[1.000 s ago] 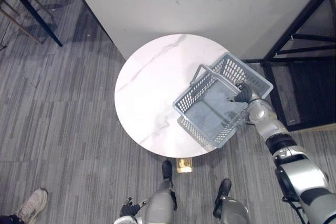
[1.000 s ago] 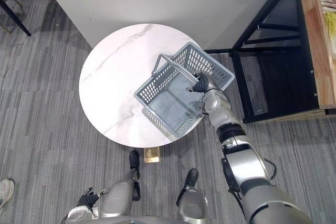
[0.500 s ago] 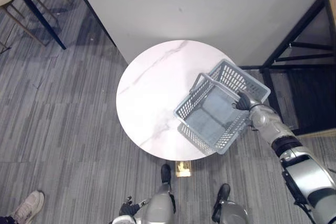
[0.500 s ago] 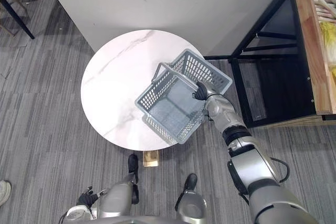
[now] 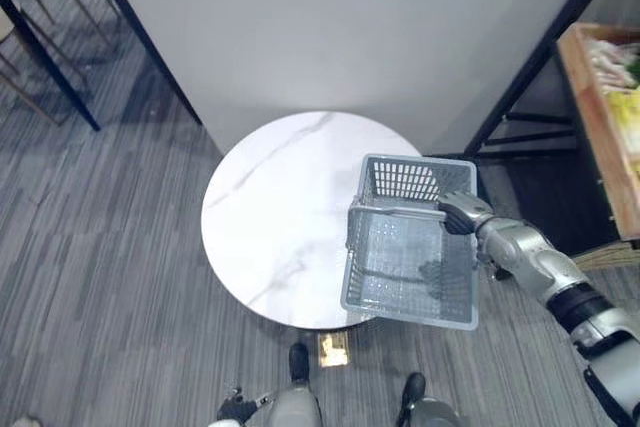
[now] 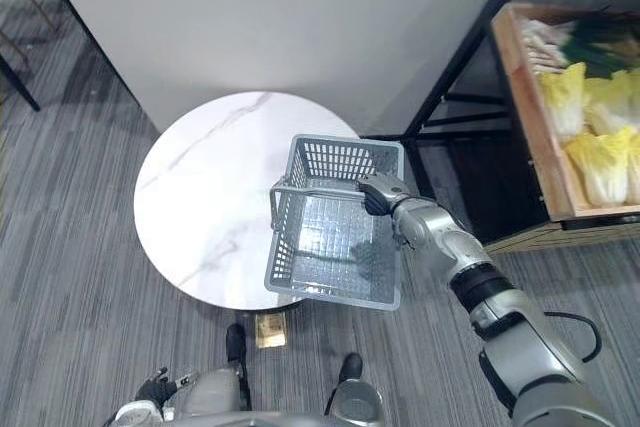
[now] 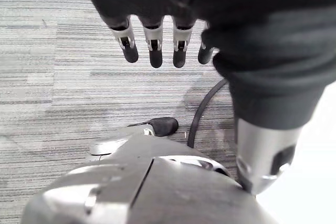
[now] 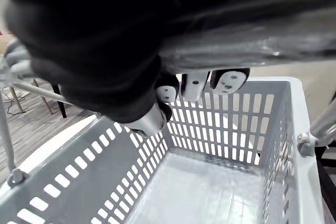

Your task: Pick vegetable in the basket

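Observation:
My right hand [image 5: 458,215] is shut on the handle [image 5: 395,211] of a grey plastic basket [image 5: 415,180]. The basket hangs in the air over the right edge of the round white marble table [image 5: 270,217]. Its inside is empty in the right wrist view, where my fingers [image 8: 197,85] curl over the handle above the slotted wall [image 8: 226,127]. Pale yellow-green cabbages [image 6: 600,162] and other greens lie in a wooden crate [image 6: 528,137] at the far right. My left hand [image 7: 157,45] hangs low beside the body with its fingers straight, holding nothing.
A black metal rack frame [image 5: 540,57] stands between the table and the crate. A white wall panel [image 5: 330,27] rises behind the table. Dark chair legs [image 5: 40,57] stand at the far left on the grey striped carpet.
The camera has shifted and now takes in the vegetable crate. The basket has turned square to me and swung right, farther over the table's edge, still in my right hand.

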Controlling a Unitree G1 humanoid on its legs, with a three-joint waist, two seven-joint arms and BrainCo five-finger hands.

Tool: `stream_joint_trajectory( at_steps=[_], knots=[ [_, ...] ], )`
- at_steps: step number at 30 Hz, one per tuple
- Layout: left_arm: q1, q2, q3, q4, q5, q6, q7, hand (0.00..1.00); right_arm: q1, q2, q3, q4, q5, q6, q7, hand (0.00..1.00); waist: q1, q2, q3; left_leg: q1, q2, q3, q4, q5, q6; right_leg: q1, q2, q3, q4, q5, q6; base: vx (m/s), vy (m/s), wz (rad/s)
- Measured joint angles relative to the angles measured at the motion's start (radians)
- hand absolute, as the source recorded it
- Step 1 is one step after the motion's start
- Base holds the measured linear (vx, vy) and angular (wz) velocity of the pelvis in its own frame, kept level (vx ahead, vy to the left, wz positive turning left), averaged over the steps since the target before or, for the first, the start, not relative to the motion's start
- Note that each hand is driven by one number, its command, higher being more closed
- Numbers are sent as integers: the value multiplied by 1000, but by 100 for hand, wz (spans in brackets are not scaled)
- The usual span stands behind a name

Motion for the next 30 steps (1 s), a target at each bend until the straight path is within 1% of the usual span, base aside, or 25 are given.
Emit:
stream_joint_trajectory(
  at_steps=[4,6,11,14,15,17,18,19,21,22,23,24,25,26,27,28,29,30],
  knots=[
    [10,-5,14,3,0,2,-1,0,19,-14,-3,-69,39,-11,0,100,-12,4,-25,10,12,20,0,-3,-2,-3,13,25,-7,5,-3,-50,-5,-17],
    [20,-12,22,2,0,2,-2,0,29,-14,-3,-89,59,-18,0,100,-10,6,-42,11,17,38,0,-4,-3,-11,19,47,-17,16,-5,-33,0,-26],
    [46,-32,70,1,0,5,-17,0,70,-18,-3,-111,126,-33,16,100,-7,9,-57,41,20,58,7,-13,-4,6,22,66,-15,19,-5,-1,0,-14],
    [47,-36,86,-4,-3,15,-28,0,150,-52,-27,-139,153,-43,28,100,-3,6,-63,44,18,52,8,-23,-1,-6,12,69,32,12,0,22,22,9],
    [47,-37,87,-7,-4,15,-29,0,191,-55,-57,-149,154,-43,29,100,-4,5,-63,48,13,47,8,-32,3,-20,2,73,78,7,7,-6,50,16],
    [52,-35,84,-6,-2,16,-30,0,242,-59,-91,-150,153,-41,35,100,-13,8,-61,64,13,43,8,-38,13,-70,-8,109,202,9,8,-18,75,5],
    [52,-32,78,-7,-2,16,-31,0,279,-68,-117,-175,154,-41,37,100,-13,5,-59,70,12,58,8,-41,19,-110,-9,159,271,31,15,-24,89,-15],
    [52,-30,76,-7,-1,15,-31,0,294,-72,-131,-191,153,-39,37,100,-13,5,-59,68,12,65,8,-43,22,-131,-7,181,290,50,15,-35,122,-39],
    [50,-26,76,-8,-1,15,-31,0,318,-73,-165,-236,153,-34,37,100,-15,3,-58,46,13,120,23,-55,41,-193,9,235,278,151,7,-41,155,-74],
    [46,-21,76,-8,0,14,-32,0,322,-73,-167,-247,153,-34,37,100,-16,3,-55,23,22,148,75,-83,59,-197,15,233,227,211,-9,-69,188,-139],
    [43,-27,75,1,10,14,-36,0,323,-69,-165,-267,151,-35,36,100,-4,28,-47,10,74,224,127,-118,98,-161,34,190,101,287,-74,-67,146,-138],
    [42,-27,77,5,22,13,-37,0,322,-69,-161,-279,151,-35,35,100,-3,36,-40,10,79,254,135,-124,110,-160,23,133,144,242,-114,-92,189,-150],
    [43,-22,76,4,40,14,-37,0,322,-70,-157,-292,151,-39,35,100,-16,31,-43,13,80,303,147,-133,122,-158,-23,7,276,135,-168,-66,145,-97],
    [41,-19,76,4,45,15,-39,0,319,-69,-157,-293,151,-42,34,100,-14,30,-43,16,80,330,147,-136,127,-156,-48,-48,338,90,-178,-87,171,-132],
    [40,-12,75,6,47,17,-40,0,303,-69,-150,-292,150,-42,34,100,-8,29,-43,24,84,390,145,-137,131,-136,-89,-144,431,34,-202,-125,129,-147],
    [42,-5,73,13,49,21,-40,0,283,-69,-131,-290,147,-43,34,100,-5,29,-43,28,92,448,143,-135,133,-105,-123,-219,491,24,-215,-139,90,-151],
    [42,-1,73,21,49,22,-40,0,273,-69,-120,-289,143,-43,34,100,-3,28,-44,30,96,474,143,-135,134,-90,-138,-243,508,25,-215,-131,22,-150],
    [41,2,74,31,49,24,-40,0,255,-66,-104,-281,138,-48,34,100,2,23,-47,31,105,535,145,-133,136,-60,-164,-288,527,25,-214,-137,-85,-155]
  ],
)
